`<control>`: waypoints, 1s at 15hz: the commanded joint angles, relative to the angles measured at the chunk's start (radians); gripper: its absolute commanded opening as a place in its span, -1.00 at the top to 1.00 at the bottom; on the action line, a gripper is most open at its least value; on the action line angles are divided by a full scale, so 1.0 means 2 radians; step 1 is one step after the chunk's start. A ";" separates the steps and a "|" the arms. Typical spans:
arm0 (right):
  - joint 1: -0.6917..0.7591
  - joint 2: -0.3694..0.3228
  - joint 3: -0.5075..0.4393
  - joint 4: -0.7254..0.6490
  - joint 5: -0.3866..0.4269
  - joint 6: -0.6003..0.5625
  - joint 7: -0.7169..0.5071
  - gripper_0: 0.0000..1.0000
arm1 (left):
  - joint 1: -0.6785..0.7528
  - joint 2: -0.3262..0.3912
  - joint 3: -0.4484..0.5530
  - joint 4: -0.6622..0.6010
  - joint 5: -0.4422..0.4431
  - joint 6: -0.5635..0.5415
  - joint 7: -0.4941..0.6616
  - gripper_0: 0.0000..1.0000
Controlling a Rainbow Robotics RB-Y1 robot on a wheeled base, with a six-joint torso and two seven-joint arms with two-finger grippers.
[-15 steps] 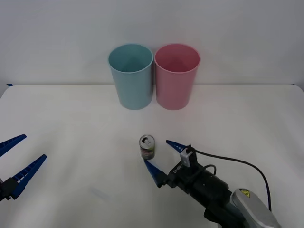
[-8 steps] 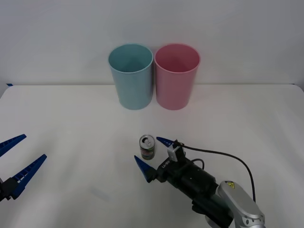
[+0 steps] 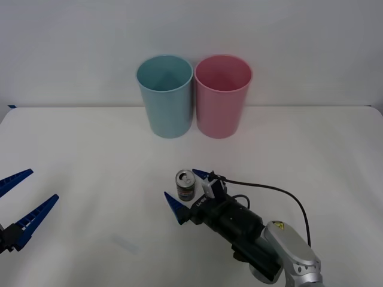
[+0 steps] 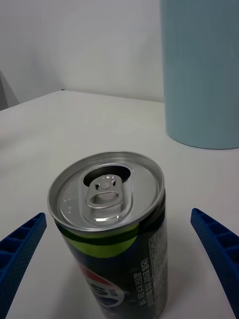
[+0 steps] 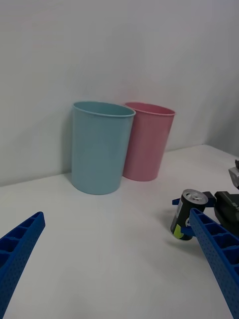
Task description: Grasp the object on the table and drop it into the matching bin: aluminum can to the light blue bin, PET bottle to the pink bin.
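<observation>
Small silver-topped aluminum can [image 3: 185, 185], dark label with green band, red-white-blue roundel, possibly Pepsi; fine print unreadable. Upright on broad white table [image 3: 90, 155], well short of tall light blue plastic bin [image 3: 165, 95] and pink plastic bin [image 3: 222, 95]. Right gripper [image 3: 188, 193]: blue fingers apart, now flanking can, having advanced. Left gripper [image 3: 23, 200] parked, spread, unchanged.

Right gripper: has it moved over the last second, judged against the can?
Yes. The right gripper has advanced toward the robot's left, so its open fingers now straddle the aluminum can, which stands upright where it was on the table.
</observation>
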 commanded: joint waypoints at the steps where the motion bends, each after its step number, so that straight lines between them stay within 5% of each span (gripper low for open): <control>1: 0.000 0.000 0.000 0.000 0.000 0.000 0.002 -1.00 | 0.000 0.000 0.000 0.000 0.000 0.000 0.000 -1.00; 2: 0.001 0.001 0.000 -0.001 0.000 0.000 0.004 -1.00 | 0.000 0.000 0.000 0.000 0.000 0.000 0.000 -1.00; 3: 0.000 0.000 0.000 0.000 -0.001 0.000 0.006 -0.38 | 0.000 0.000 0.000 0.000 0.000 0.000 0.000 -1.00; 4: 0.000 0.000 0.000 -0.001 -0.002 -0.001 0.007 0.79 | 0.000 0.000 0.000 0.000 0.000 0.000 0.000 -1.00; 5: 0.000 0.000 -0.001 -0.001 -0.002 -0.001 0.009 1.00 | 0.000 0.000 0.000 0.000 0.000 0.000 0.000 -1.00; 15: 0.001 -0.008 -0.004 -0.017 -0.006 -0.007 0.005 1.00 | 0.000 0.000 0.000 0.000 0.000 0.000 0.000 -1.00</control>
